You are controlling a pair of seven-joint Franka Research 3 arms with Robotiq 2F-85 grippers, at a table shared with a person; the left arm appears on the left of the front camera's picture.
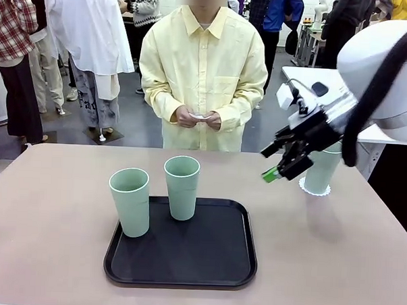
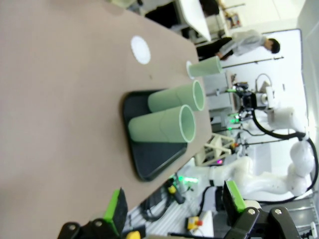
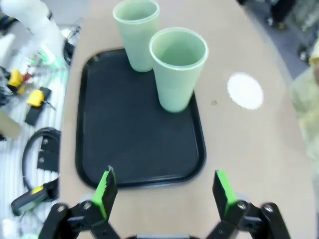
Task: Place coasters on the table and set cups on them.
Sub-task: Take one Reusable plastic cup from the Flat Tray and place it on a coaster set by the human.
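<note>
Pale mint-green plastic, tall and handleless, narrowing toward the base: that is how all three cups look. Two of them stand upright on the black tray (image 1: pixel 185 260) in the middle of the beige-brown table (image 1: pixel 50 254). The near cup (image 1: pixel 129 202) is at the tray's left edge, and the far cup (image 1: pixel 182 187) is close behind it toward the back edge. The two stand near each other, with a gap between them.

The third cup (image 1: pixel 323 172) stands upright off the tray at the table's right side, on a coaster (image 1: pixel 314 190), a small white disc whose scalloped edge peeks out around the cup's base. A second, bare coaster (image 3: pixel 245 90) lies flat on the table just beside the tray, on the side toward the person, with nothing on it.

The right gripper (image 1: pixel 269 163) hangs in the air in front of the third cup. Its green-padded fingers are spread wide, with nothing between them. The left gripper (image 2: pixel 174 204) is also spread and empty, off the table's edge.

The person's hands (image 1: pixel 198 117) are together at the waist around something small and white, too small to identify.
</note>
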